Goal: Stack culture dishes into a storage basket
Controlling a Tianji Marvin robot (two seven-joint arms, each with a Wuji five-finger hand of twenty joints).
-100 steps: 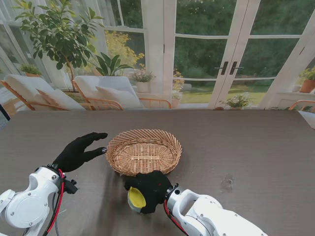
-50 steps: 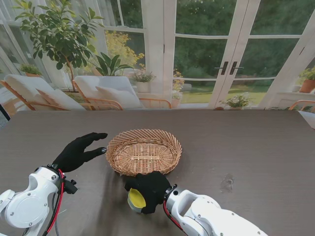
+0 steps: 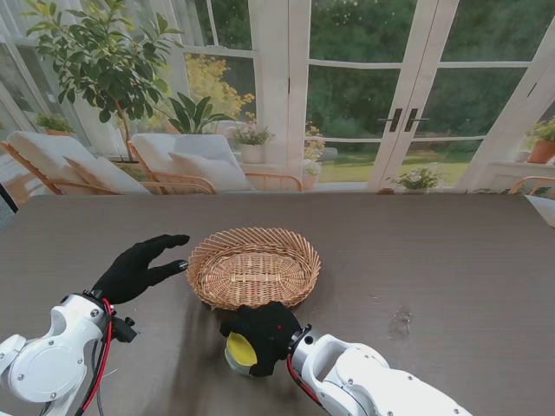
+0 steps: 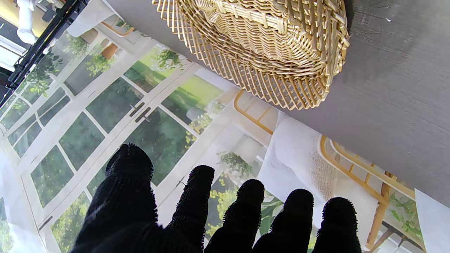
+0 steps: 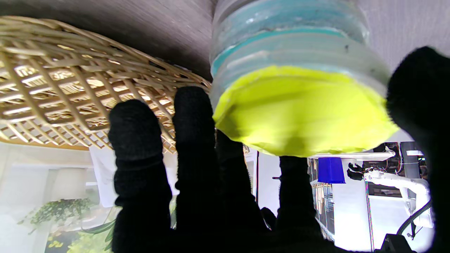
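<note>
Nearest me, at six o'clock, the right hand (image 3: 260, 336) grasps a stack of dishes (image 3: 240, 352), yellow on top, just short of the basket (image 3: 253, 269). The grip looks shallow; lifting could let the stack slide apart or catch the wicker rim. At nine o'clock the left hand (image 3: 139, 267) hovers released, fingers spread. The glove hides the stack's count.

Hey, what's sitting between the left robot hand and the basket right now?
Nothing: in the stand view, only bare table separates the open left robot hand from the basket.
</note>
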